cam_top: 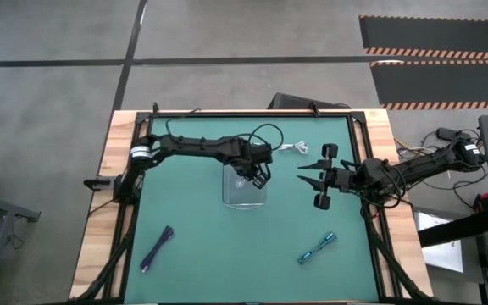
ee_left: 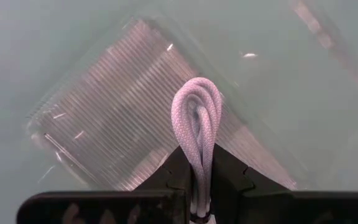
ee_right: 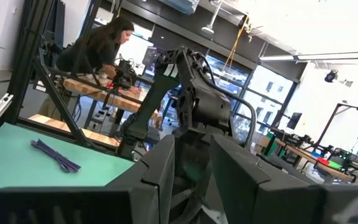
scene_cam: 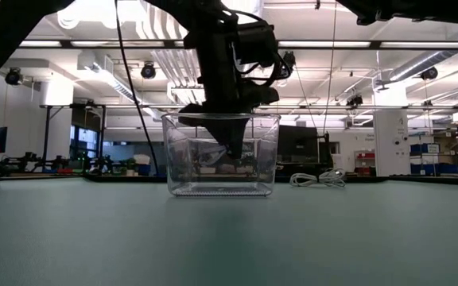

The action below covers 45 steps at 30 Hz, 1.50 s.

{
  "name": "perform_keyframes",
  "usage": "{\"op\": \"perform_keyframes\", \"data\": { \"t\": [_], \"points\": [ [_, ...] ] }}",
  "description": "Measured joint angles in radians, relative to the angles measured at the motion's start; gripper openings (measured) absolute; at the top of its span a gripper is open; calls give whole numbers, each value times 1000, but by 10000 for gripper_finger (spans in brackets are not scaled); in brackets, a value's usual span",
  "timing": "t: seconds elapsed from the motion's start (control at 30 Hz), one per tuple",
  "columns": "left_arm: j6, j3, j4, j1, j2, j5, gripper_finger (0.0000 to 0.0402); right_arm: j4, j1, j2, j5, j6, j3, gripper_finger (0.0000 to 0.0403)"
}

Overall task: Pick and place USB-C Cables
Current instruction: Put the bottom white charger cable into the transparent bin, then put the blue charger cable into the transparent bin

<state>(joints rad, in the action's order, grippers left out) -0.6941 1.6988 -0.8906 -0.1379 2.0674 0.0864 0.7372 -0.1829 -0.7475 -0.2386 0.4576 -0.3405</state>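
My left gripper [cam_top: 257, 175] reaches down into the clear tray [cam_top: 231, 196] and is shut on a white-silver USB-C cable bundle [ee_left: 196, 115]. In the low view the left gripper [scene_cam: 233, 149] is inside the tray's walls [scene_cam: 183, 155]. A second white cable [cam_top: 293, 148] lies flat on the mat beyond the tray, also in the low view [scene_cam: 316, 179]. The dark purple cable [cam_top: 157, 247] and the teal cable [cam_top: 316, 247] lie flat near the table's near edge. My right gripper [cam_top: 305, 175] hovers open to the right of the tray, touching nothing. My left gripper pinches the white cable bundle between its two fingers [ee_left: 229, 177], coming from above and pointing down into the tray. The bundle's looped end [ee_left: 197, 93] sticks out past the fingertips, over the tray's ribbed floor [ee_left: 117, 118]. Whether the loop touches the floor I cannot tell.
The green mat [cam_top: 202, 254] is open between the purple and teal cables. Black frame rails [cam_top: 134, 212] run along the table's sides. In the right wrist view the purple cable [ee_right: 56, 155] lies on the mat, and a person [ee_right: 104, 43] works at a bench beyond the table.
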Motion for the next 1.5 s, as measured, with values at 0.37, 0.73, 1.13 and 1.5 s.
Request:
{"op": "perform_keyframes", "data": {
  "t": [0.37,0.73,1.13,1.5],
  "points": [
    [2,0,4,0,0,0,20,-1,0,0,1,7,0,91],
    [1,2,15,0,0,0,26,-2,0,0,1,7,0,102],
    [0,2,18,0,-2,-1,114,-6,0,0,1,7,0,93],
    [115,17,13,3,-57,-4,132,-8,0,0,1,7,0,99]
  ]
}}
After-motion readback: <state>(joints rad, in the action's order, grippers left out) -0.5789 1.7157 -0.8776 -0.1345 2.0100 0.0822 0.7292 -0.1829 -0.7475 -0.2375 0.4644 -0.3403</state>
